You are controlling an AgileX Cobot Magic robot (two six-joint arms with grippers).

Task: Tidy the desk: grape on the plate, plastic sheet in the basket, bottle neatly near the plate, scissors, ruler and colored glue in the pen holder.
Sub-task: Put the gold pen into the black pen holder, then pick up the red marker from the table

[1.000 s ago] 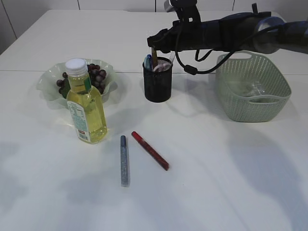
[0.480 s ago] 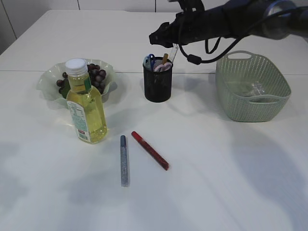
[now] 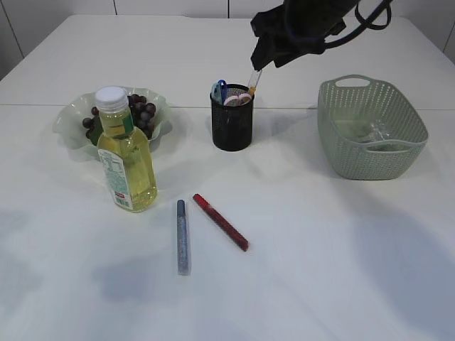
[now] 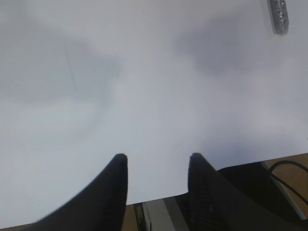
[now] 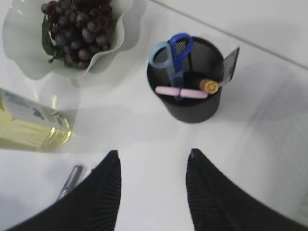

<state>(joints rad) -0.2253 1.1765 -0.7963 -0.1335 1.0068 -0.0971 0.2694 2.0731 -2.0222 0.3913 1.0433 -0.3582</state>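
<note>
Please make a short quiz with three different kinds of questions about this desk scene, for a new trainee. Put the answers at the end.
1. True or false: the grapes lie on the plate.
2. Multiple choice: which things lie flat on the table, outside the pen holder?
A. the scissors
B. the silver glue stick and the red glue stick
C. the bottle
3. Fill in: the clear plastic sheet lies inside the ____.

Key:
1. True.
2. B. The scissors stand in the pen holder, and the bottle stands upright near the plate.
3. The basket.
</note>
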